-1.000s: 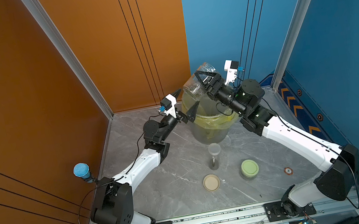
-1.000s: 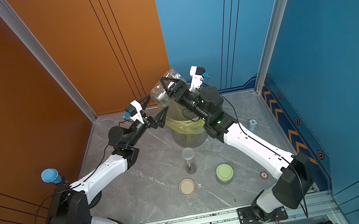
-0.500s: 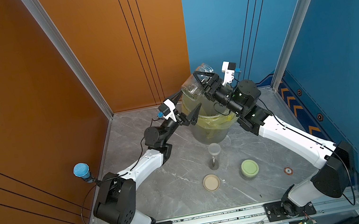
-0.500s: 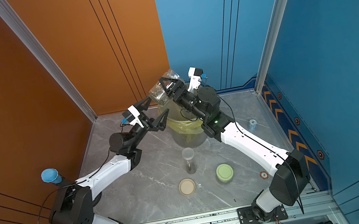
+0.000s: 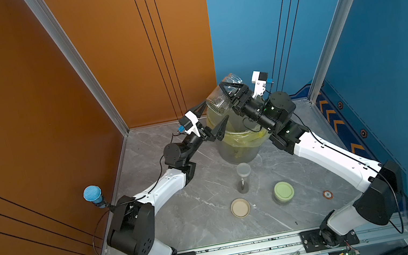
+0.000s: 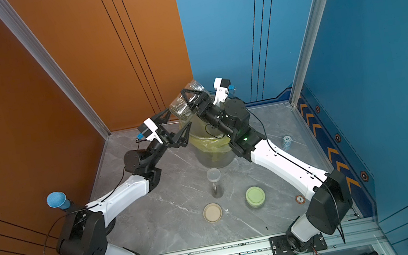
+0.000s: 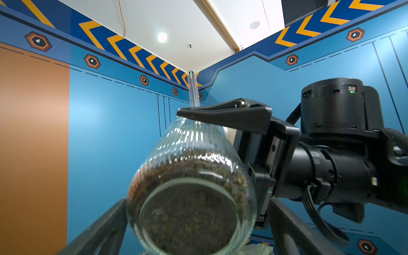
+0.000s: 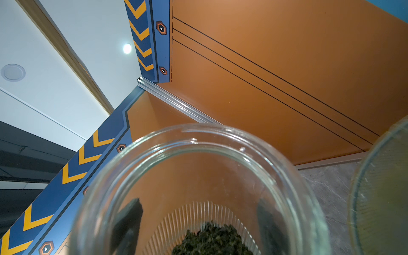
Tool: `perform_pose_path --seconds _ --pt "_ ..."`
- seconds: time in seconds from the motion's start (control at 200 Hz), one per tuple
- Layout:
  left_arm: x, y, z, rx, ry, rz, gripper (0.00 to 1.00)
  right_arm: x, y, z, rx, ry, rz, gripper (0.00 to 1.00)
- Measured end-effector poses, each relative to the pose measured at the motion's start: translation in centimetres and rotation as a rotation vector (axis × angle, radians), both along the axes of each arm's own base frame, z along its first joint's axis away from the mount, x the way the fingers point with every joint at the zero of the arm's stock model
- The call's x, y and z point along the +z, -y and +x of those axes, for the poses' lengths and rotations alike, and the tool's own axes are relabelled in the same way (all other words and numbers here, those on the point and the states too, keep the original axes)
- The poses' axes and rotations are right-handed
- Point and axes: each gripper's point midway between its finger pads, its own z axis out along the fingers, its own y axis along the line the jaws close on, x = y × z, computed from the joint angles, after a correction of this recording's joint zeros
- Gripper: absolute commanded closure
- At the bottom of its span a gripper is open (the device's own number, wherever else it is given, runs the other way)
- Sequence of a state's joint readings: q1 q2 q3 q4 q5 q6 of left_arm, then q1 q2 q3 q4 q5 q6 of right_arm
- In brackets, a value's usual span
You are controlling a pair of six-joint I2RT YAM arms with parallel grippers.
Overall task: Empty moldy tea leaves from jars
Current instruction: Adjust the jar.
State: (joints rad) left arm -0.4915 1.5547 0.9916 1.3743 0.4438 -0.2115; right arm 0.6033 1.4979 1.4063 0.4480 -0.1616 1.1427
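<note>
Glass jar [image 5: 216, 101] is clamped in the right claw [image 5: 228, 92] over the bin [image 5: 236, 153]; the left claw [image 5: 214, 111] is spread empty. Steeper tipping is advised.

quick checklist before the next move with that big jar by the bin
1. Lid off the jar: ok, the beige lid lies on the table.
2. Grip: ok, the right gripper clamps the jar's ribbed wall with its fingers.
3. Tea leaves out: not ok, a heap sits inside.
4. Mouth above the opening of the bin: cannot tell; in both top views it sits near the rim.
5. Left gripper clear of the pour: not ok, its open fingers flank the jar's base.
6. Tall jar and short jar upright, lidded: ok.
</note>
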Motion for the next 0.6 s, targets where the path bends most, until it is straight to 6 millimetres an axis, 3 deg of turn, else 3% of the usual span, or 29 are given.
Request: perform_pose_path --seconds 0.25,0.451,0.596 --pt "1.4 0.1 0.2 -0.012 0.018 -0.024 0.06 -0.3 -0.2 -0.1 0.005 -0.006 -0.004 0.64" --pt "0.7 0.4 0.8 -0.023 -0.007 -0.023 0.01 -0.3 -0.3 -0.1 0.007 -0.008 -0.002 0.64" --pt "0.3 0.6 1.2 -0.029 -0.022 -0.024 0.05 -0.3 -0.3 -0.1 0.007 -0.008 -0.002 0.64"
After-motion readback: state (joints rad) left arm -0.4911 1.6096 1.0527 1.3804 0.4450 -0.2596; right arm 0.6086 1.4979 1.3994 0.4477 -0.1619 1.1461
